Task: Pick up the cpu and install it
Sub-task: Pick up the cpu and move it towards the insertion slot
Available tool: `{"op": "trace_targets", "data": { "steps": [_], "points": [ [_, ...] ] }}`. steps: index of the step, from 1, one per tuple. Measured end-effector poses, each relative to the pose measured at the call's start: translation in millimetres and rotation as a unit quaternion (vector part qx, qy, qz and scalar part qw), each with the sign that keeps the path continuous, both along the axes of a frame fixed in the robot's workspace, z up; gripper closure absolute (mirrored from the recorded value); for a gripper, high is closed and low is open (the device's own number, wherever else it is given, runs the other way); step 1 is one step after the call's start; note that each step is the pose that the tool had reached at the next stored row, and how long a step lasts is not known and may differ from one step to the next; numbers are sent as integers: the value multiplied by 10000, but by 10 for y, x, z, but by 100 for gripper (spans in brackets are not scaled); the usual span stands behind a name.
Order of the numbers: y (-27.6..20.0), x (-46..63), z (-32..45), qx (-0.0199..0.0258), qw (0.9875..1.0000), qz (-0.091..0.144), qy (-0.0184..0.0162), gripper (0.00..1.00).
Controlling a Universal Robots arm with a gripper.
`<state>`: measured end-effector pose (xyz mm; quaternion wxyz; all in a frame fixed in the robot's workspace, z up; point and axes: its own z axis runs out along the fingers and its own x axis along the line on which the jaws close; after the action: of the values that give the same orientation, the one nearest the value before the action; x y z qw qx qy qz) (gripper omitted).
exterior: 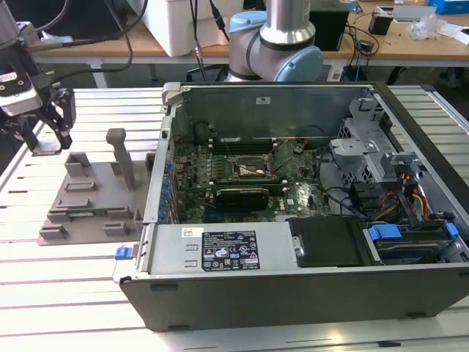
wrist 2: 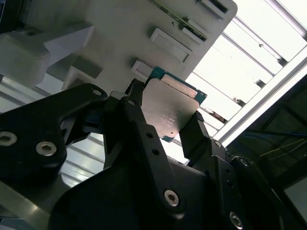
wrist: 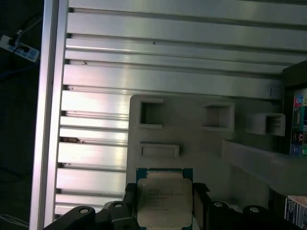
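The cpu (wrist 2: 171, 106), a flat square chip with a silvery top and a green rim, sits between my black fingers (wrist 2: 193, 132) in both wrist views. My gripper (wrist 2: 165, 109) is shut on its two opposite edges. The first wrist view has the cpu (wrist: 164, 201) over the left side of the grey tray (wrist: 201, 153). At the exterior view's left, my gripper (exterior: 45, 143) hangs low beside the far left corner of that tray (exterior: 88, 213). The motherboard socket (exterior: 253, 167) lies open inside the computer case, well off toward the exterior view's right.
The open computer case (exterior: 308, 279) fills the middle and right of the exterior view, with tall metal walls, a black drive bay and cables. An upright grey post (exterior: 121, 158) stands on the tray. The table is made of ribbed aluminium slats (wrist: 158, 48).
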<state>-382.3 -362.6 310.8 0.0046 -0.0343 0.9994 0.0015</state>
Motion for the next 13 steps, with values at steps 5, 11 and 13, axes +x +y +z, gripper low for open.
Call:
{"op": "trace_targets", "data": {
  "steps": [5,11,13],
  "points": [
    [6,0,82,0,10000,0,-1,45],
    [12,0,201,0,10000,0,0,45],
    [14,0,229,0,10000,0,0,45]
  ]
}}
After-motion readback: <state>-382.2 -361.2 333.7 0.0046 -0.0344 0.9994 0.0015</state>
